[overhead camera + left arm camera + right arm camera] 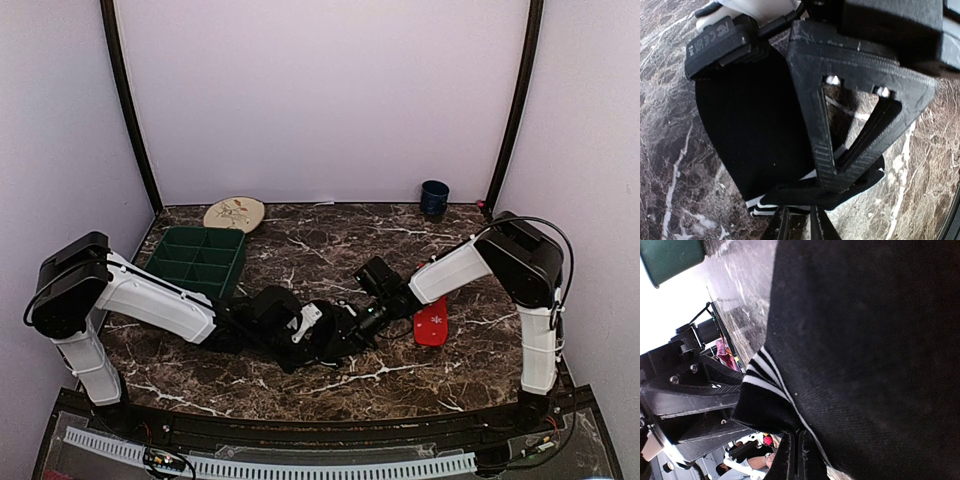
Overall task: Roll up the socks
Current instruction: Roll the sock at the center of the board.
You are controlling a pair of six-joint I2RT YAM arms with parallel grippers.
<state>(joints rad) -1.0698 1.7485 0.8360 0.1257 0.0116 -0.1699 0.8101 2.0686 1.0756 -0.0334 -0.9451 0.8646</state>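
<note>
Here the black sock (755,145) lies flat on the bench (665,150), its striped cuff folded over; the red sock (432,323) sits nearby. The left tool (840,175), nearly closed, is at that fold. The right tool (796,450), fully closed, meets the cuff edge. Best to roll tightly, edges aligned.

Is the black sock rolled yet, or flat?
Not rolled: the black sock lies spread on the table, only its striped cuff bunched where the right gripper pinches it.
</note>
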